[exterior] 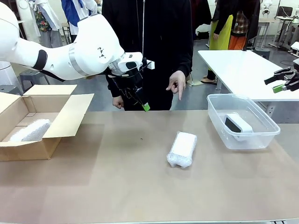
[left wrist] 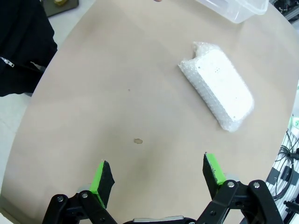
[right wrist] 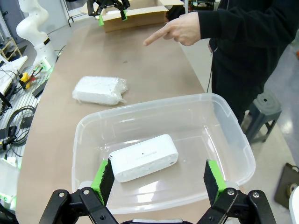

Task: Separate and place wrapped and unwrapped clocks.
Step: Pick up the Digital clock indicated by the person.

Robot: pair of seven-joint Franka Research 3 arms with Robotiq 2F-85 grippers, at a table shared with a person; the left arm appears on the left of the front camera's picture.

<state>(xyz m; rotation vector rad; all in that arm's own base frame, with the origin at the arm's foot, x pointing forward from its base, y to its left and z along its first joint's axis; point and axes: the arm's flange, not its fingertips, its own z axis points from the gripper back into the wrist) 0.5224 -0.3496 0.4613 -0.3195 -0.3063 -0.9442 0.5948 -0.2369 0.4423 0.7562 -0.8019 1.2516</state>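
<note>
Separately: clock [exterior: 237, 124] in tub [exterior: 254, 141], bundle [exterior: 32, 130] in box [exterior: 70, 114]

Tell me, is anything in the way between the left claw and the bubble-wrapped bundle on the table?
Nothing visible. The open left gripper hangs over the bare table, and the bubble-wrapped clock lies beyond it with nothing between. The person's pointing hand is above the far edge, off that path.
</note>
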